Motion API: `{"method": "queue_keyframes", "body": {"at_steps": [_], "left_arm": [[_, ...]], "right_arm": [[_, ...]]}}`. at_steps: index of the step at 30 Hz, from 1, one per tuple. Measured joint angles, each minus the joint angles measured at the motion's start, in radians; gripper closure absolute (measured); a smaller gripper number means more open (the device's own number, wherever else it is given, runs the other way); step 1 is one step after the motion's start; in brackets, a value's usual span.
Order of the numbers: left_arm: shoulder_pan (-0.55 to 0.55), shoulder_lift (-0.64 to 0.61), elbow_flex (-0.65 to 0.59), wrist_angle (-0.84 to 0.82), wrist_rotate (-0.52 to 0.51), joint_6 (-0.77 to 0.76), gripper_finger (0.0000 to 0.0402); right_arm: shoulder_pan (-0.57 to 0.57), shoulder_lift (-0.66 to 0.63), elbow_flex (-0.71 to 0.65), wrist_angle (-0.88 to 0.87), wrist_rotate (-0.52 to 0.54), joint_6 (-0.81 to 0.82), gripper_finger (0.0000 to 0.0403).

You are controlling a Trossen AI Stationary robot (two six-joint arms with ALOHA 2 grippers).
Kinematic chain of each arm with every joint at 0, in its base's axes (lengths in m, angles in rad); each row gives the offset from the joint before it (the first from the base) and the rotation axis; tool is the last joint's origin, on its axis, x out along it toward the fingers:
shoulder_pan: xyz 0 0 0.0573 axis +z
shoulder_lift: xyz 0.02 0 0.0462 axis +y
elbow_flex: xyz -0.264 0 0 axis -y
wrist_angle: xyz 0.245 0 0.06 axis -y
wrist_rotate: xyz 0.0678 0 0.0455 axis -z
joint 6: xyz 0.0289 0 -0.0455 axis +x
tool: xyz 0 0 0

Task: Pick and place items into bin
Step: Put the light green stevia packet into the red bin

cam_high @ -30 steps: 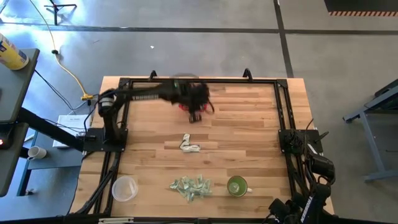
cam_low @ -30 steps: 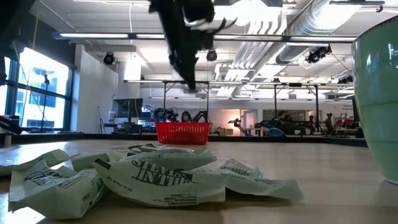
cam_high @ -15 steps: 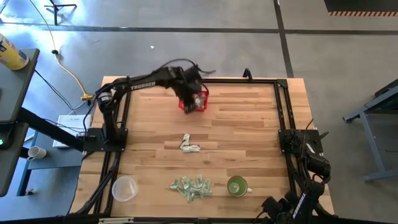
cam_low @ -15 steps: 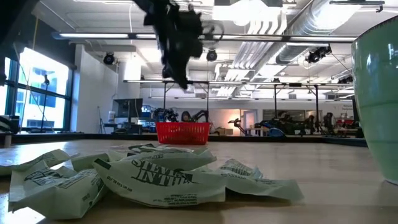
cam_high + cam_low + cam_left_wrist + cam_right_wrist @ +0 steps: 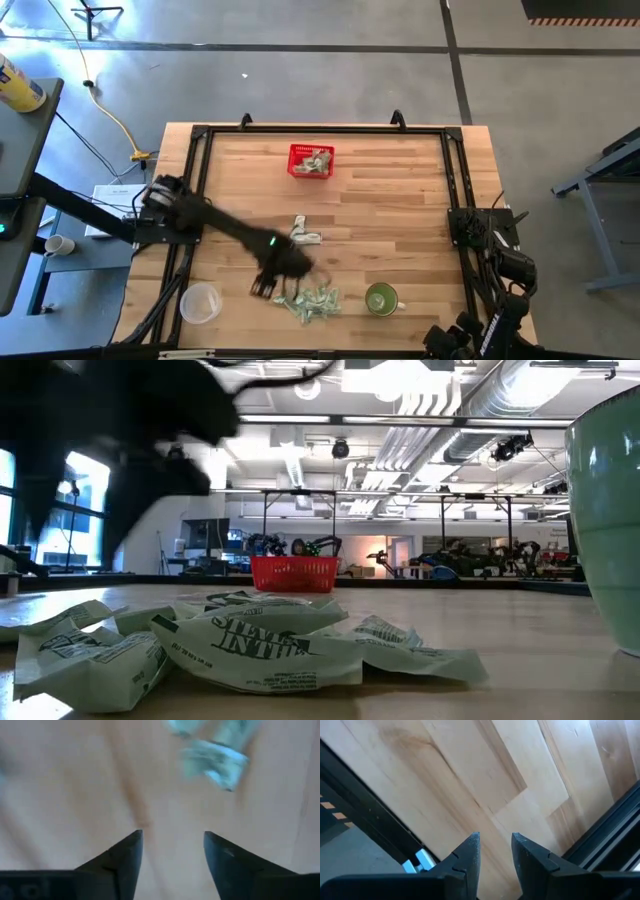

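From above, the red basket point(image 5: 311, 161) sat near the far edge of the worktop point(image 5: 400, 220), with pale paper pieces inside it. A single crumpled piece point(image 5: 304, 233) lay near the middle, and a heap of pieces point(image 5: 312, 299) lay near the front edge, between a clear plastic cup point(image 5: 200, 302) and a green cup point(image 5: 381, 298). The left gripper point(image 5: 263, 288) hung just beside the heap, on its clear-cup side. The right arm point(image 5: 490, 250) waited folded at the right edge.

At table height, the heap point(image 5: 230, 645) filled the foreground, the basket point(image 5: 294, 573) stood far behind, and the green cup point(image 5: 605, 520) rose at the edge.

The left wrist camera showed its fingers point(image 5: 122, 857) spread apart and empty, pieces point(image 5: 215, 757) ahead.

The right wrist camera showed the right gripper point(image 5: 495, 847) over bare wood, fingers point(image 5: 467, 852) narrowly parted, holding nothing.
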Motion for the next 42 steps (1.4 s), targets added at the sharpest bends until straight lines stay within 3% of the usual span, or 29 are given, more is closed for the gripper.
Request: {"method": "queue_keyframes", "body": {"at_steps": [6,11,20,25,30,31,37,42], "left_arm": [[-0.094,0.000,-0.087,0.282,0.038,-0.401,0.0138],[-0.106,0.002,-0.094,0.318,-0.089,-0.783,0.0151],[-0.149,0.050,-0.094,0.368,-0.163,-1.072,0.0184],[-0.139,0.088,-0.089,0.395,-0.167,-1.081,0.0241],[-0.094,0.060,-0.092,0.327,-0.166,-0.949,0.0369],[-0.076,0.048,-0.094,0.301,-0.181,-0.914,0.0380],[0.096,-0.115,-0.065,0.190,-0.239,-0.683,0.0373],[0.363,-0.216,-0.029,0.170,-0.362,-0.364,0.0381]], "right_arm": [[0.017,0.000,0.000,0.000,0.005,-0.007,0.0300],[0.017,0.000,0.000,0.000,0.003,-0.007,0.0300],[0.017,0.000,0.000,-0.003,0.005,-0.007,0.0300],[0.017,0.000,0.000,-0.016,0.006,-0.010,0.0300],[0.017,-0.001,0.000,-0.019,-0.007,-0.008,0.0300],[0.017,-0.001,0.000,-0.019,-0.011,-0.008,0.0300],[0.017,-0.001,0.000,-0.027,-0.037,0.004,0.0300],[0.010,-0.001,0.000,-0.036,-0.042,0.011,0.0300]]}}
